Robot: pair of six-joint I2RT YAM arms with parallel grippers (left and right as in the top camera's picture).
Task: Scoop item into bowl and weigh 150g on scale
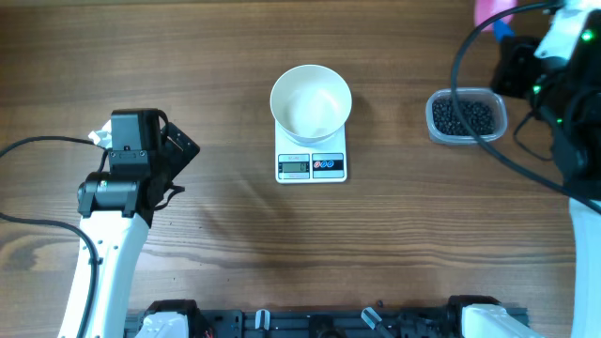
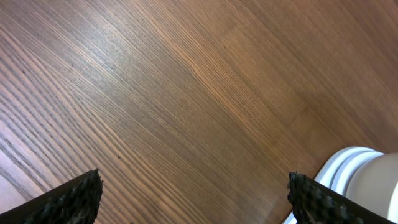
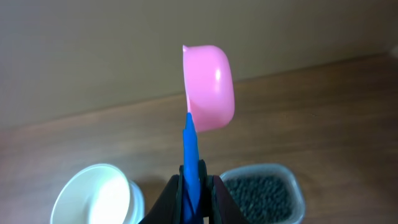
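Note:
The white bowl stands on the small white scale at mid-table, and its inside looks bare. Tiny black beans, the item, fill a clear plastic tub to the right of the scale. My right gripper is shut on the blue handle of a pink scoop, held high above the table's far right with the cup pointing up. My left gripper hangs open over bare wood left of the scale, nothing between its fingers; the scale's edge shows at lower right.
Black cables loop from the right arm over and around the tub. The left arm rises from the table's near left edge. A black rail runs along the front edge.

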